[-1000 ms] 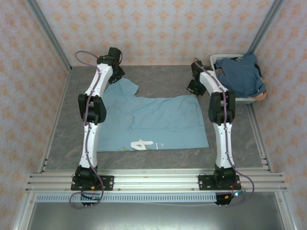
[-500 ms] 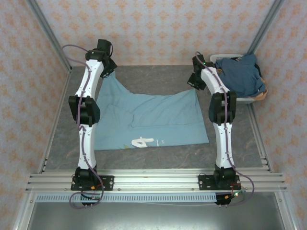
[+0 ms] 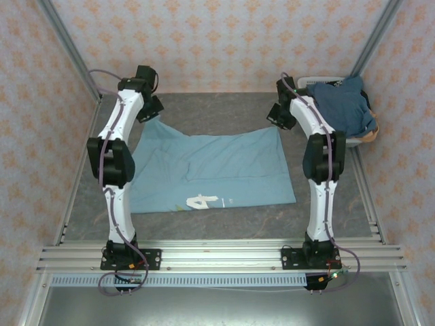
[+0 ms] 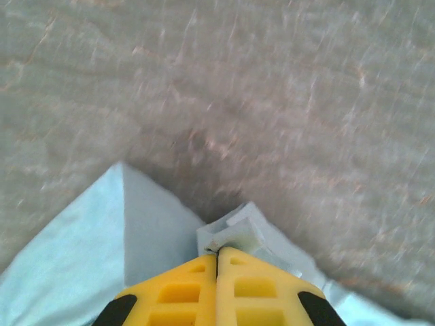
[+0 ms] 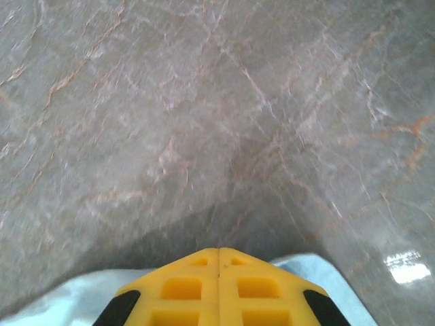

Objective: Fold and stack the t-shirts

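Observation:
A light sky-blue t-shirt (image 3: pixel 217 166) lies spread on the grey table, its white letters (image 3: pixel 202 202) near the front hem. My left gripper (image 3: pixel 151 109) is shut on the shirt's far left corner. In the left wrist view the yellow fingers (image 4: pixel 177 292) are closed on a small fold of pale cloth (image 4: pixel 234 231). My right gripper (image 3: pixel 277 117) is shut at the far right corner, and blue cloth (image 5: pixel 309 263) shows under its closed fingers (image 5: pixel 262 288). The far edge runs stretched between the two grippers. Darker slate-blue t-shirts (image 3: pixel 343 105) are heaped at the back right.
A white laundry basket (image 3: pixel 355 141) holds the dark heap at the table's back right corner, close to my right arm. Metal rails (image 3: pixel 217 257) run along the near edge. Patterned walls enclose the table on three sides. Bare grey tabletop (image 3: pixel 217 112) lies beyond the shirt.
My left arm swung outward to the left, carrying its corner. The bunched sleeve area has flattened and the shirt's far edge now runs straighter between the grippers. The right gripper shifted slightly.

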Motion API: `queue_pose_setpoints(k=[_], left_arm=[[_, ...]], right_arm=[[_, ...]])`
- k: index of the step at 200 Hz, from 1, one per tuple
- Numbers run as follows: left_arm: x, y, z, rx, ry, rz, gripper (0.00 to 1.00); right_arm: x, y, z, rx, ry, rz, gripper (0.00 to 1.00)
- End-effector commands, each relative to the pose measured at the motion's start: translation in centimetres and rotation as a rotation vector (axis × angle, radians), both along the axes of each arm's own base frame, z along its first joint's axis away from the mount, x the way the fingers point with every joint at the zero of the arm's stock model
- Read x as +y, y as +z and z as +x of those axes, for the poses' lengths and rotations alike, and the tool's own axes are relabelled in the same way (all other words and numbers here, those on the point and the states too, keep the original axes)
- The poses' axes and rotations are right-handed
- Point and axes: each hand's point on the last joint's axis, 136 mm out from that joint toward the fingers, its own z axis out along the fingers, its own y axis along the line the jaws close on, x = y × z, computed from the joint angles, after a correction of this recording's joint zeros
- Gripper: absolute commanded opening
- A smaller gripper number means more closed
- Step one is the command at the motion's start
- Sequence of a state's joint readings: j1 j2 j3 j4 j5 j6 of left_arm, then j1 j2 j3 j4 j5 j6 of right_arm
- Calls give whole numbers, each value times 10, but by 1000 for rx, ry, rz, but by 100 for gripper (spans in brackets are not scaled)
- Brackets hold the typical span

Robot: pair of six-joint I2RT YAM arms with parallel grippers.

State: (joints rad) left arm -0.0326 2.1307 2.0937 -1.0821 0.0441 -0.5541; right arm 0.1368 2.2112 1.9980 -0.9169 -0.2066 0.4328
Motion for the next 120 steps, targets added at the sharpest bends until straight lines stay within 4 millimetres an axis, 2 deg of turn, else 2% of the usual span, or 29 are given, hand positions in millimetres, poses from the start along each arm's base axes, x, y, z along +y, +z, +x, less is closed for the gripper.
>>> queue_pose_setpoints(k=[1, 6, 11, 29, 78, 120], left_arm=[[4, 34, -38, -28, -51, 67, 0], [6, 32, -46, -17, -52, 76, 0], [9, 41, -56, -31, -51, 87, 0], [12, 42, -86, -16, -55, 104, 0], [18, 5, -171, 96, -6, 102, 0], [27, -18, -224, 120, 114, 110, 0]], right_arm=[[3, 25, -17, -49, 24, 16, 0], [3, 25, -23, -44, 26, 14, 0], [2, 24, -29, -42, 25, 9, 0], [-4, 22, -52, -28, 14, -14, 0], [-27, 11, -110, 6, -33, -89, 0], [-45, -9, -146, 64, -56, -167, 0]])
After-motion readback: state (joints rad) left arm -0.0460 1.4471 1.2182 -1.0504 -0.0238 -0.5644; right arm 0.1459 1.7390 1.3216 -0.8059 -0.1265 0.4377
